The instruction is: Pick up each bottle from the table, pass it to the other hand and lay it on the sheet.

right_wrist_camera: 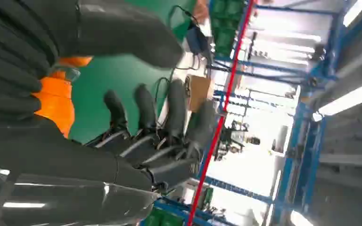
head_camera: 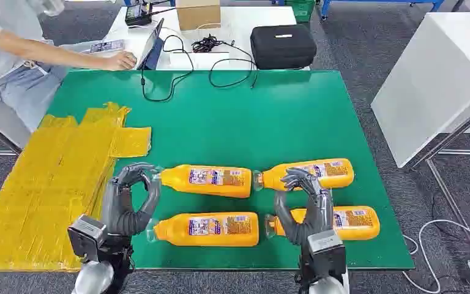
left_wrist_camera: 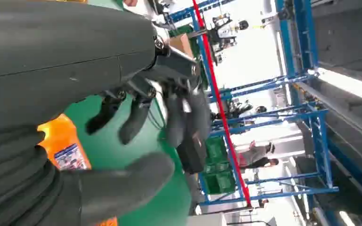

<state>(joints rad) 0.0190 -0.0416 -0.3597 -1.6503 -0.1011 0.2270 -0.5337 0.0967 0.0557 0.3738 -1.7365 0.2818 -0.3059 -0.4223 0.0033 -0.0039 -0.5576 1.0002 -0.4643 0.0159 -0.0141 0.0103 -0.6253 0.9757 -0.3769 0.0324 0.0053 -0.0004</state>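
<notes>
While both hands, left hand and right hand, hovered empty with fingers apart, four orange bottles near the desk's front edge looked stiff, slick, best gripped mid-body.

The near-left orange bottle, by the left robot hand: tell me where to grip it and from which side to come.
Grip the near-left bottle around its labelled middle, coming down from above with the left robot hand. It lies flat on the green table, its neck towards that hand, and the body is widest and evenest there. The far-left bottle lies apart, probably leaving room for fingers.
</notes>
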